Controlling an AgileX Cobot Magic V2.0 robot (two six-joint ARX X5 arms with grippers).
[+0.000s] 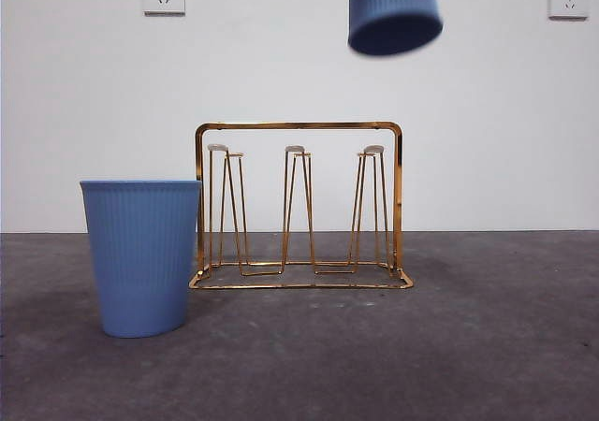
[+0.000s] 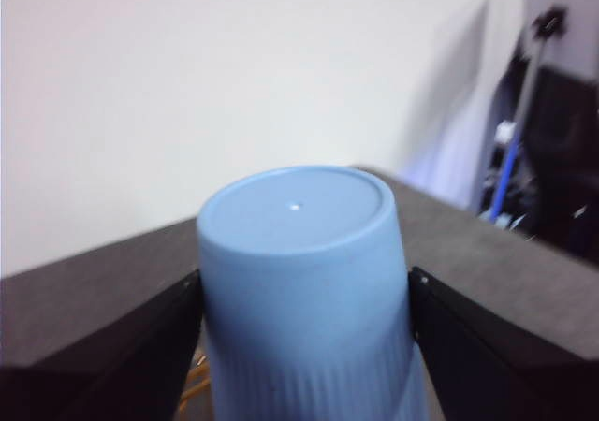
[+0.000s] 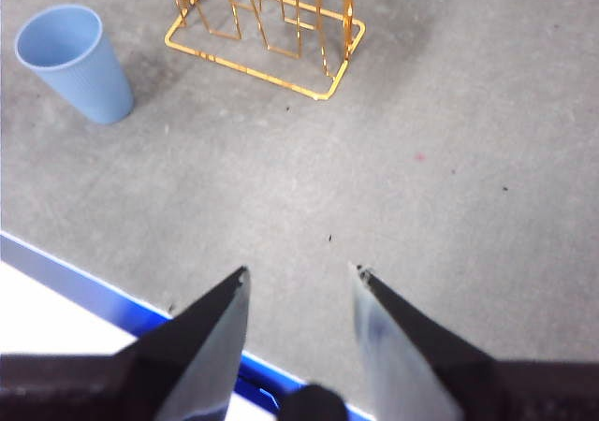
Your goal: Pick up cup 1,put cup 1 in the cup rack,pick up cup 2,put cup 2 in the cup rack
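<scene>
A blue ribbed cup (image 1: 393, 14) hangs upside down, mouth down, at the top of the front view, high above the right prongs of the gold wire cup rack (image 1: 298, 125). My left gripper (image 2: 304, 273) is shut on this cup (image 2: 299, 253), with one jaw on each side. A bit of the rack's gold wire (image 2: 194, 384) shows below it. A second blue cup (image 1: 142, 257) stands upright on the table, just left of the rack and nearer the camera. My right gripper (image 3: 299, 271) is open and empty, above the table's near edge, away from the rack (image 3: 245, 68) and the standing cup (image 3: 75, 61).
The table is dark grey (image 1: 487, 346), with a white wall and sockets behind it. A blue strip (image 3: 84, 285) runs along the table's edge under the right gripper. Dark equipment (image 2: 552, 159) stands beyond the table's far end.
</scene>
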